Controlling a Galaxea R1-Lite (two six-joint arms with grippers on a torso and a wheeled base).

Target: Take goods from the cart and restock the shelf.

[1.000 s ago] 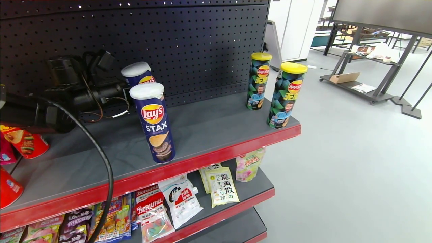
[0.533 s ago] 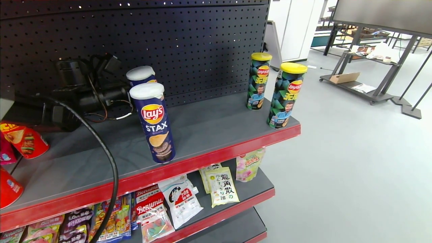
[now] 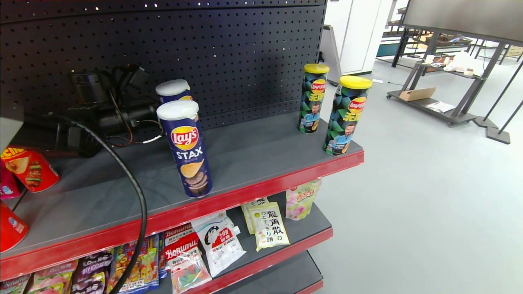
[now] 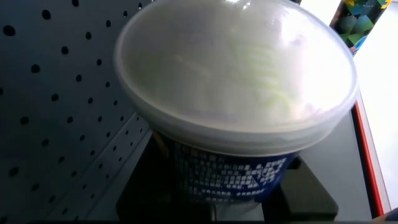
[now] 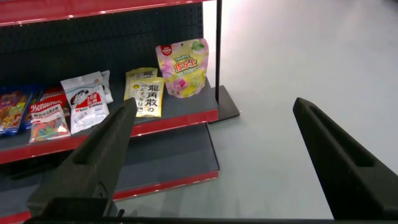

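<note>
Evidently the left jaws are closed on the rear can [image 3: 173,90], clamping its blue body just below the white lid [image 4: 236,68], one jaw on either side with no gap visible. The grip sits high on the can, judged to be so that the base can go down first and the jaws stay above neighbouring stock. Beyond the jaws is the pegboard [image 3: 245,49]. On their near side, just beside the held can, stands the front can [image 3: 186,151], upright at the lip of the shelf [image 3: 261,163]. The rear can is held in line behind its twin, evidently to build a front-to-back file of one product. The two green cans [image 3: 312,98], well off to the jaws' right, stand in the same order. Whether the rear can's base already rests on the shelf cannot be told, since the front can hides it. The left arm [image 3: 81,122] reaches in from the side, which is judged to keep it clear of the front can.

The right jaws stand wide apart, holding and touching nothing. They hang low before the lower shelves, where snack bags [image 5: 182,59] lie well beyond them. This position is judged to be idle and out of the way of the placing.

Release appears to be the step pending, with the front can close enough to be knocked on withdrawal.
</note>
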